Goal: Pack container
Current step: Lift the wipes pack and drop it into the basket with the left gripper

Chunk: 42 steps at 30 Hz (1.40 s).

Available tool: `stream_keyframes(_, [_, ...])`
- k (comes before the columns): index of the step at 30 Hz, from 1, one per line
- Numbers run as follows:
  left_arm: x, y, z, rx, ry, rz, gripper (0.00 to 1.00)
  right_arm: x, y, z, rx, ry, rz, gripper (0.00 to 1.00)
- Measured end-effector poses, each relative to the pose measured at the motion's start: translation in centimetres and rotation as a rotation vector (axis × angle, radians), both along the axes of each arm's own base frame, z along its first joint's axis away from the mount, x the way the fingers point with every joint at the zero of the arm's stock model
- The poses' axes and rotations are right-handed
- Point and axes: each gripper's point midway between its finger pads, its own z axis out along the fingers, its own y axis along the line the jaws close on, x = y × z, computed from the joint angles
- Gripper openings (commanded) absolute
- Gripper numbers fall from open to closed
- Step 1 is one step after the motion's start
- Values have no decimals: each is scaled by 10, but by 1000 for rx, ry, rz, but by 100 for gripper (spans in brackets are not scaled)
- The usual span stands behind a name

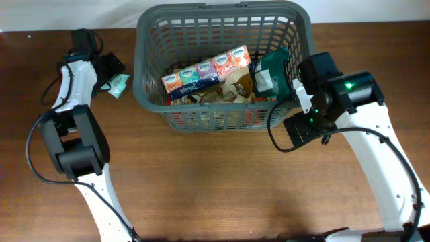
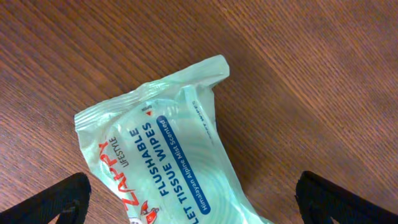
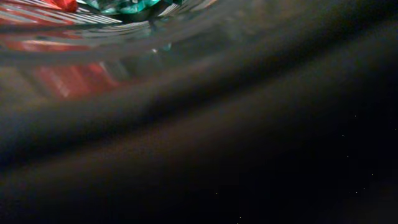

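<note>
The dark grey basket (image 1: 143,47) stands at the back middle of the table. It holds a row of pocket tissue packs (image 1: 207,69), brown packets and a green packet (image 1: 271,72) at its right wall. A pale green flushable wipes packet (image 1: 118,85) lies on the table left of the basket. My left gripper (image 1: 109,68) is open over it, one finger on each side of the packet (image 2: 168,155) in the left wrist view (image 2: 198,202). My right gripper (image 1: 302,84) is at the basket's right rim beside the green packet. Its fingers are hidden, and the right wrist view is dark and blurred.
The basket wall (image 3: 93,68) fills the right wrist view at very close range. The wooden table (image 1: 201,181) runs in front of the basket. The left arm's cable loops at the table's left edge (image 1: 33,154).
</note>
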Motion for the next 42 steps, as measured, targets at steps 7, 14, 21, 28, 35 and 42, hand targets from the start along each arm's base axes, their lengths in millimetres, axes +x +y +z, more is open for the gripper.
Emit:
stream_keyframes(7, [-3, -2, -21, -15, 36, 2, 95, 0, 0, 0, 0, 0, 0, 99])
stream_keyframes(14, [-1, -4, -21, -29, 31, 3, 73, 0, 0, 0, 0, 0, 0, 99])
stream_keyframes(21, [-1, -4, -22, -33, 34, 3, 50, 0, 0, 0, 0, 0, 1, 99])
stream_keyframes(28, [-2, -4, -23, -35, 34, 5, 33, 0, 0, 0, 0, 0, 0, 99])
stream_keyframes(35, [-5, -5, -19, -42, 59, 8, 19, 0, 0, 0, 0, 0, 1, 99])
stream_keyframes(42, [7, -1, 21, -16, 46, -29, 13, 0, 0, 0, 0, 0, 1, 99])
